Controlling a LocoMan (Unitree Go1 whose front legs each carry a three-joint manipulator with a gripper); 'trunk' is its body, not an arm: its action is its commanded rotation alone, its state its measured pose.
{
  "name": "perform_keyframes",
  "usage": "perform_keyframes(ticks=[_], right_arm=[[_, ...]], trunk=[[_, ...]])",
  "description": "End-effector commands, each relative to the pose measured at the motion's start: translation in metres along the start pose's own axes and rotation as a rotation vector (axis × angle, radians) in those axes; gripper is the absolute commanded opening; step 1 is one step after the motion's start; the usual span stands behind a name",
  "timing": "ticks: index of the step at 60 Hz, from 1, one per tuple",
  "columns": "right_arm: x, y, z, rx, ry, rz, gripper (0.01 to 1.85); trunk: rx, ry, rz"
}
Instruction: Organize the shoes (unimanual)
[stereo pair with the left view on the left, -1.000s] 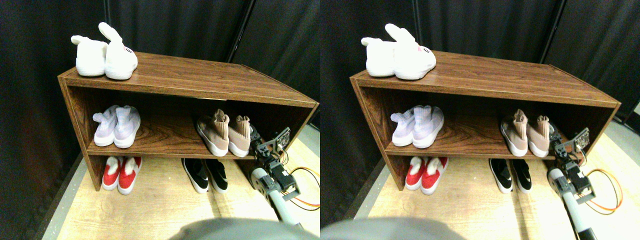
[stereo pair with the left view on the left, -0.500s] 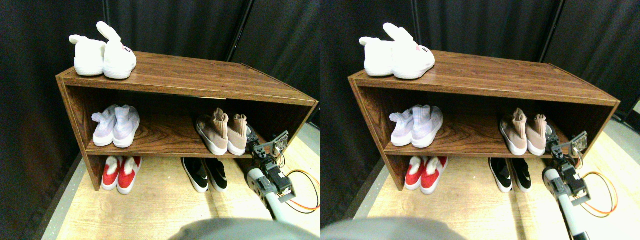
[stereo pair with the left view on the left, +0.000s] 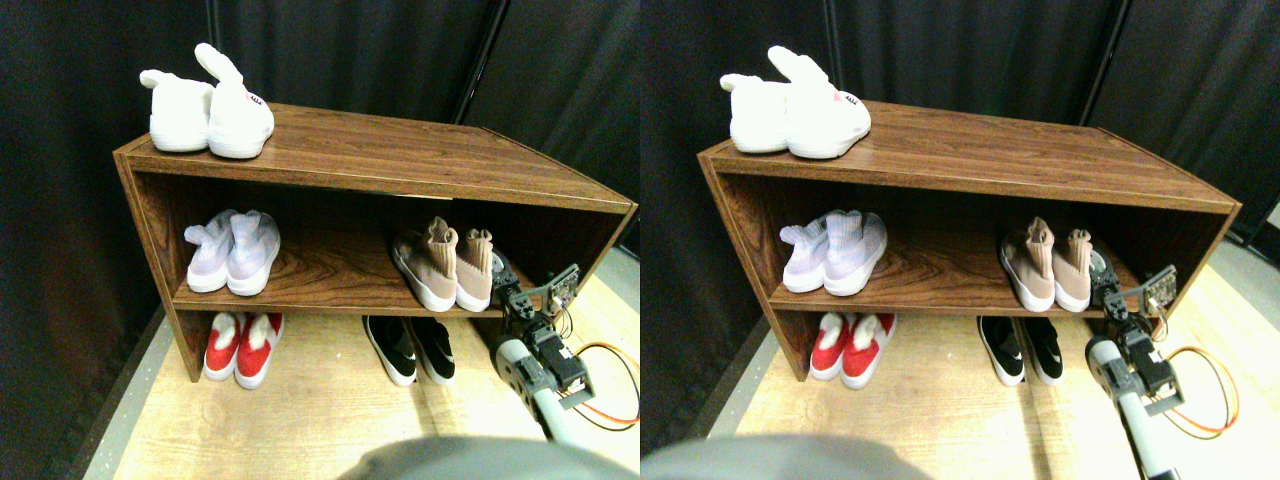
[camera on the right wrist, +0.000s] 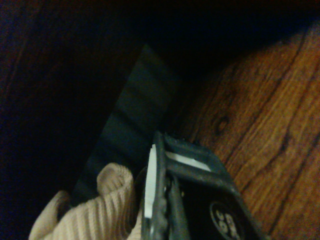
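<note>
A pair of tan knit sock sneakers (stereo pair with the left view on the left: 447, 265) with white soles stands side by side at the right of the middle shelf. My right gripper (stereo pair with the left view on the left: 508, 285) sits at the shelf's front edge, right against the outer tan sneaker. In the wrist view that sneaker's ribbed tan collar (camera on the right wrist: 95, 207) lies close beside the dark gripper frame (camera on the right wrist: 200, 200), over the wood shelf board (camera on the right wrist: 270, 130). A pair of low black slip-ons (stereo pair with the left view on the left: 410, 348) with white marks stands on the floor under the shelf, below the tan pair.
The brown wooden rack (stereo pair with the left view on the left: 400, 160) carries white bunny slippers (stereo pair with the left view on the left: 210, 110) on top at the left, pale lilac sock shoes (stereo pair with the left view on the left: 232, 250) on the middle shelf, and red shoes (stereo pair with the left view on the left: 243, 345) below. An orange cable (stereo pair with the left view on the left: 610, 385) loops on the floor to the right.
My right arm has edged slightly left toward the tan sneakers over the last second, with a small camera shift. The outer tan sneaker has moved slightly left, closer to its mate.
</note>
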Motion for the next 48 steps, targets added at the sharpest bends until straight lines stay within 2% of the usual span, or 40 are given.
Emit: perform_keyframes(ticks=[1, 12, 19, 24, 27, 31, 35, 42, 46, 47, 48], right_arm=[[0.004, 0.003, 0.008, -0.039, -0.02, 0.03, 0.06], [0.008, 0.0, 0.021, -0.063, -0.016, 0.067, 0.06], [0.002, 0.003, 0.029, -0.067, -0.03, 0.086, 0.06], [-0.011, 0.012, 0.035, -0.053, -0.033, 0.131, 0.06], [-0.016, 0.014, 0.036, -0.066, -0.051, 0.14, 0.06], [-0.024, 0.018, 0.039, -0.067, -0.036, 0.162, 0.06], [-0.038, 0.024, 0.041, -0.023, -0.042, 0.175, 0.06], [-0.06, 0.028, 0.046, -0.081, 0.01, 0.252, 0.06], [-0.069, 0.029, 0.047, -0.052, 0.011, 0.254, 0.06], [-0.073, 0.029, 0.048, -0.046, 0.018, 0.258, 0.06], [-0.074, 0.029, 0.048, -0.045, 0.023, 0.262, 0.06]], trunk=[[-0.008, 0.011, 0.003], [0.006, 0.009, -0.017], [0.018, 0.008, -0.036], [0.021, 0.009, -0.045], [0.021, 0.008, -0.05], [0.022, 0.008, -0.054], [0.023, 0.009, -0.057], [0.023, 0.011, -0.06], [0.023, 0.011, -0.06], [0.024, 0.019, -0.061], [0.024, 0.019, -0.061]])
